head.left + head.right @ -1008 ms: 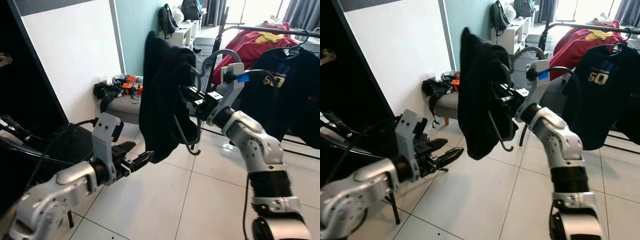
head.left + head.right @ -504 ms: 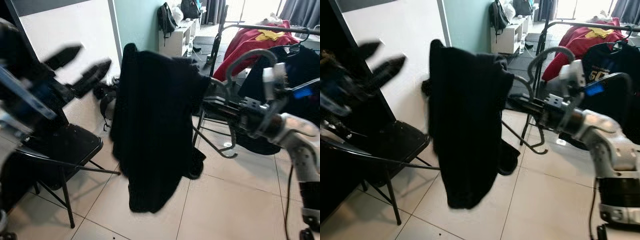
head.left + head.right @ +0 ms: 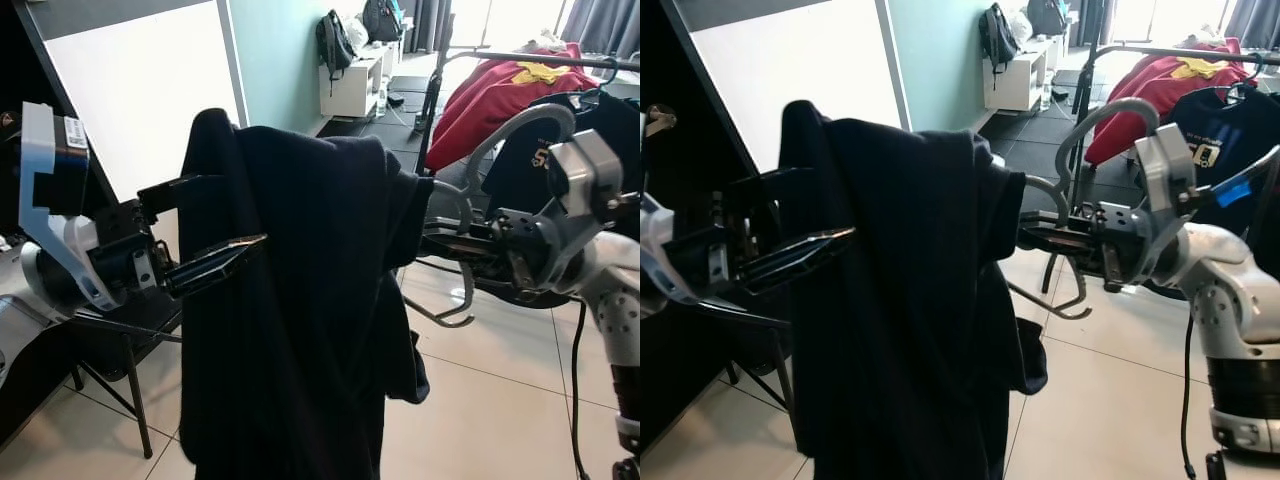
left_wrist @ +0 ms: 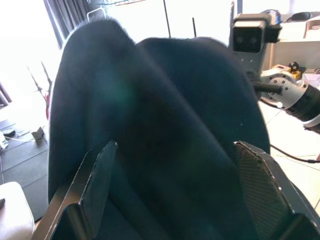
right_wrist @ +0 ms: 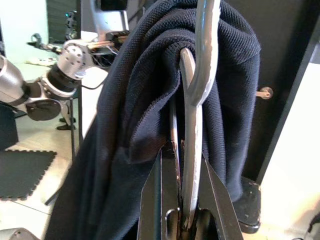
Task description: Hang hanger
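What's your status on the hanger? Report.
Right gripper shut on grey hanger, dark garment draped over it. Left gripper open, jaws against the garment. Clothes rack behind, hanger not yet hung.

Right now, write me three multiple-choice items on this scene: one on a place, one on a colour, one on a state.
1. Where is the left gripper?
A. Raised beside the dark garment
B. Resting on the floor
C. Holding the clothes rail

2. What colour is the garment draped over the rail behind the right arm?
A. Green
B. Red
C. White

3. What is the state of the right gripper?
A. Open and empty
B. Shut on the grey hanger
C. Shut on a backpack

Answers: 1 A, its two fingers reach toward the garment's side, as the left wrist view confirms. 2 B, the red garment lies over the rail. 3 B, the right wrist view shows both fingers clamped on the hanger's metal that carries the garment.
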Tool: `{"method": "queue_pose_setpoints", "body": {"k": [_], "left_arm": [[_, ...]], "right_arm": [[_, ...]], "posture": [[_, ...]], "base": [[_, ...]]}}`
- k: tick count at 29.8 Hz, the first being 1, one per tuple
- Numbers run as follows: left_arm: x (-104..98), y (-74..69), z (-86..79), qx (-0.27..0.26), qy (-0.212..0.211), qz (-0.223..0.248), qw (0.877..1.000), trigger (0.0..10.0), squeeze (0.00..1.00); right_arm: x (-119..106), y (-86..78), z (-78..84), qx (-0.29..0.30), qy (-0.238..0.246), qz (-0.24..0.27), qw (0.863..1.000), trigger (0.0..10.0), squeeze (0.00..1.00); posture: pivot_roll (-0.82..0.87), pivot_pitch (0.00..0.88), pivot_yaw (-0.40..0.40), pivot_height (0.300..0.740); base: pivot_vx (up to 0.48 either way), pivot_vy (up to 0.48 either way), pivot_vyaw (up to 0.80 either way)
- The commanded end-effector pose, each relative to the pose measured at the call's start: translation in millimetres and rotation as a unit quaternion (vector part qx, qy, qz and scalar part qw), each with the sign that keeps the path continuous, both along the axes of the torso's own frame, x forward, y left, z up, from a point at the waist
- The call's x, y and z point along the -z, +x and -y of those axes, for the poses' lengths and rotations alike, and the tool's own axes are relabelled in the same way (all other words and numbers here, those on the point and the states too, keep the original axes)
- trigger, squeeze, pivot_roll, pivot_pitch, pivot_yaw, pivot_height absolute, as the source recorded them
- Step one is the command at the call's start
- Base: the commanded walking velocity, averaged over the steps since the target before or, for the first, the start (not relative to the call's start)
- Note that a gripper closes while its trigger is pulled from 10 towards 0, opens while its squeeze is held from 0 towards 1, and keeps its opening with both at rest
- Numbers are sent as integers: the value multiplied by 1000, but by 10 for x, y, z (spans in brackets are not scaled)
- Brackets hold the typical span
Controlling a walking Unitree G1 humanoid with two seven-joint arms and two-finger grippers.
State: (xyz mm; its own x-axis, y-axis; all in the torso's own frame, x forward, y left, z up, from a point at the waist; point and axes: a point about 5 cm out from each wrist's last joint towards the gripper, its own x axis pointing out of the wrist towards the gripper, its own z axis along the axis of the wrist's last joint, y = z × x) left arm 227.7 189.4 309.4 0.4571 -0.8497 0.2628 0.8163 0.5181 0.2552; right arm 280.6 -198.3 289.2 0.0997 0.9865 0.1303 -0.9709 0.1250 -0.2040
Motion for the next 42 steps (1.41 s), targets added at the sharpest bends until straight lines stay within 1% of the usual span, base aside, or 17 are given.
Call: {"method": "queue_pose_setpoints", "body": {"k": [1, 3, 4, 6, 7, 14, 19, 24, 28, 30, 33, 38, 41, 42], "left_arm": [[7, 16, -47, -16, 5, -1, 1000, 10000, 0], [12, 22, -69, -24, 1, 0, 1000, 10000, 0], [26, 17, -86, -24, 1, -1, 1000, 2706, 0], [36, 13, -97, -24, 1, -2, 1000, 2706, 0], [46, 10, -107, -24, 0, -3, 1000, 0, 0], [76, 18, -123, -21, 1, -2, 1000, 0, 0], [20, 29, -202, -44, -8, 12, 999, 0, 0], [7, 27, -201, -47, -15, 16, 999, 0, 0], [-98, 27, -236, -52, -30, 33, 998, 0, 0], [-159, -13, -266, -55, -36, 46, 997, 0, 0], [-262, -87, -262, -43, -51, 65, 996, 0, 0], [-325, -133, -258, -32, -64, 75, 995, 0, 0], [-333, -137, -260, -32, -66, 76, 994, 0, 0], [-339, -126, -274, -36, -67, 75, 994, 0, 0]], "right_arm": [[-130, -39, -14, -22, 14, 25, 999, 10000, 0], [-142, -48, -4, -26, 10, 27, 999, 10000, 0], [-146, -51, 3, -27, 9, 28, 999, 10000, 0], [-148, -53, 7, -27, 8, 28, 999, 10000, 0], [-167, -62, 15, -29, 12, 30, 999, 10000, 0], [-218, -83, 40, -37, 14, 32, 999, 10000, 0], [-206, -95, 75, -34, 10, 25, 999, 10000, 0], [-166, -96, 75, -32, 7, 17, 999, 10000, 0], [2, -28, 80, -4, -28, -12, 1000, 10000, 0], [127, -4, 106, 18, -48, -26, 998, 10000, 0], [295, 11, 96, 36, -74, -46, 996, 10000, 0], [402, 28, 76, 51, -80, -59, 994, 10000, 0], [421, 25, 73, 52, -79, -60, 994, 10000, 0], [420, 4, 74, 52, -72, -61, 994, 10000, 0]], "posture": [[-78, 0, 45, 740], [-76, 0, 39, 740], [-81, 0, 39, 740], [-81, 0, 39, 740], [-85, 0, 39, 740], [-94, 0, 40, 740], [-95, 0, 36, 740], [-96, 0, 34, 740], [-86, 0, 27, 740], [-80, 0, 25, 740], [-76, 0, 33, 740], [-76, 0, 41, 740], [-76, 0, 41, 740], [-77, 0, 47, 740]], "base": [[0, 0, 0], [0, 0, 0], [0, 0, 0], [0, 0, 0], [0, 0, 0], [0, 0, 0], [0, 0, 0], [0, 0, 0], [0, 0, 0], [0, 0, 0], [0, 0, 0], [0, 0, 0], [0, 0, 0], [0, 0, 0]]}}
